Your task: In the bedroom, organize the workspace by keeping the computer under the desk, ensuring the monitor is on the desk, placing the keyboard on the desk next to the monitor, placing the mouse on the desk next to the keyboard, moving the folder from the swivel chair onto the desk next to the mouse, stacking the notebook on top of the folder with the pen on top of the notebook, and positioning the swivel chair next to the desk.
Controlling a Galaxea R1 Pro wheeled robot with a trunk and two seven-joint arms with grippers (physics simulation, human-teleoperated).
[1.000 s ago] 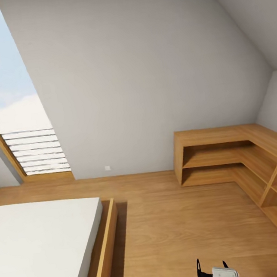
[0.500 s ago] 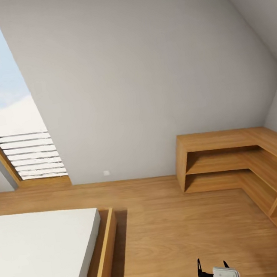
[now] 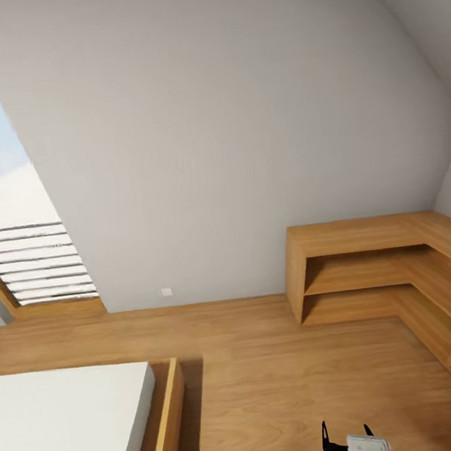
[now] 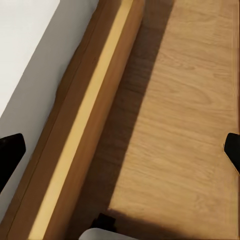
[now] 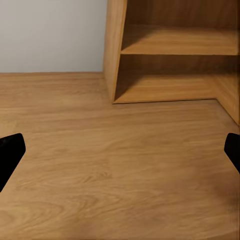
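Oak floor point(image 3: 287, 380), bed point(image 3: 67, 428), corner shelving point(image 3: 386, 269); both jaws wide, empty.

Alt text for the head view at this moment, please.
An attic bedroom with a sloped pale grey wall above an oak plank floor. A white bed in an oak frame sits at lower left, an L-shaped oak shelf unit at right, and a slatted window at far left.
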